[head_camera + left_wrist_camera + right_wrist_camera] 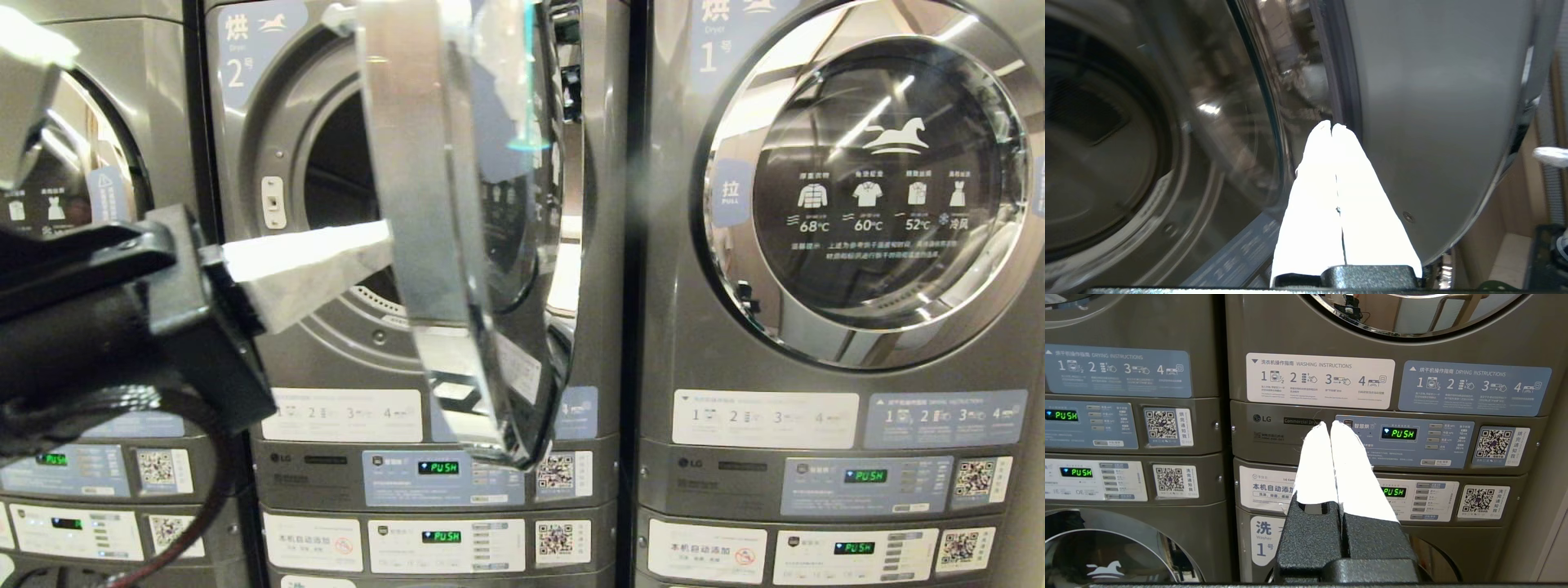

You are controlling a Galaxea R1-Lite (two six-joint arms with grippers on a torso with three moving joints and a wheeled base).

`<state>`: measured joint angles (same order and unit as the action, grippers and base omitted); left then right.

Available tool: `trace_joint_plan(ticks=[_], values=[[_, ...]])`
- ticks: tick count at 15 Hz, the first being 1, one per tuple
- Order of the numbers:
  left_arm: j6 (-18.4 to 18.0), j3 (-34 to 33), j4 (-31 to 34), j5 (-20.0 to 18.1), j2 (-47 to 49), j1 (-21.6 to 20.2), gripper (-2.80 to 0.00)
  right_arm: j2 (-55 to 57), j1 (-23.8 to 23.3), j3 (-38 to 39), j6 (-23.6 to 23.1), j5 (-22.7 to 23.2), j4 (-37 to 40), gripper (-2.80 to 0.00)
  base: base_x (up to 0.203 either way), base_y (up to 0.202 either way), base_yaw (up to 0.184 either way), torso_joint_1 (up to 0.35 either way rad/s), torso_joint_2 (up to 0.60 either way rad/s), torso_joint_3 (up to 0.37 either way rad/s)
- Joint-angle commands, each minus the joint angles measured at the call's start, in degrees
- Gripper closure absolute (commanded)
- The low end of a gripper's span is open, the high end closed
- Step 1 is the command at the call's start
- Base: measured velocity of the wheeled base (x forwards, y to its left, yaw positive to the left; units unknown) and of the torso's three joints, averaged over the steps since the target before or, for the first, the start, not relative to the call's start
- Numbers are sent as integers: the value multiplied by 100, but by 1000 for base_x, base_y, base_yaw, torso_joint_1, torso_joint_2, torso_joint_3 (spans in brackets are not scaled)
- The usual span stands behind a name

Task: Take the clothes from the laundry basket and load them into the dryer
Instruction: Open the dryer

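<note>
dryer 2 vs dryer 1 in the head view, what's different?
Dryer 2 has its door swung open, edge-on to the head camera; dryer 1 has its door shut. Dryer 2's drum is exposed, with the shut left gripper at the opening; nothing is near dryer 1. Both are grey, with panels reading PUSH.

Both grippers' fingers (pixel 1314 183) pressed together

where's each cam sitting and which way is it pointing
Head view: on the robot's head, facing the dryer 2 door, which stands open; the left gripper reaches toward it.
Left wrist view: behind the shut left gripper, looking between drum opening and door.
Right wrist view: behind the shut right gripper, low, facing the control panels.
Shared: head and left wrist views both show the open door.
</note>
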<state>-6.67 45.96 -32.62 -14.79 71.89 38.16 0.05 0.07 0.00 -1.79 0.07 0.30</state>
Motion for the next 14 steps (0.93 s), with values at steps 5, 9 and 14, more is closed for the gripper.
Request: trace_joint_plan(ticks=[5, 9, 14], values=[[12, 1408, -833, 482, 2213, 1027, 0, 4, 1, 0, 8, 1, 5, 0, 0, 0, 0, 0, 0, 0], [16, 2552, -1054, 608, 3141, 1333, 0, 4, 1, 0, 39, -7, 4, 0, 0, 0, 0, 0, 0, 0], [-16, 2167, -687, 675, 2393, 759, 0, 4, 1, 0, 47, -7, -4, 0, 0, 0, 0, 0, 0, 0]])
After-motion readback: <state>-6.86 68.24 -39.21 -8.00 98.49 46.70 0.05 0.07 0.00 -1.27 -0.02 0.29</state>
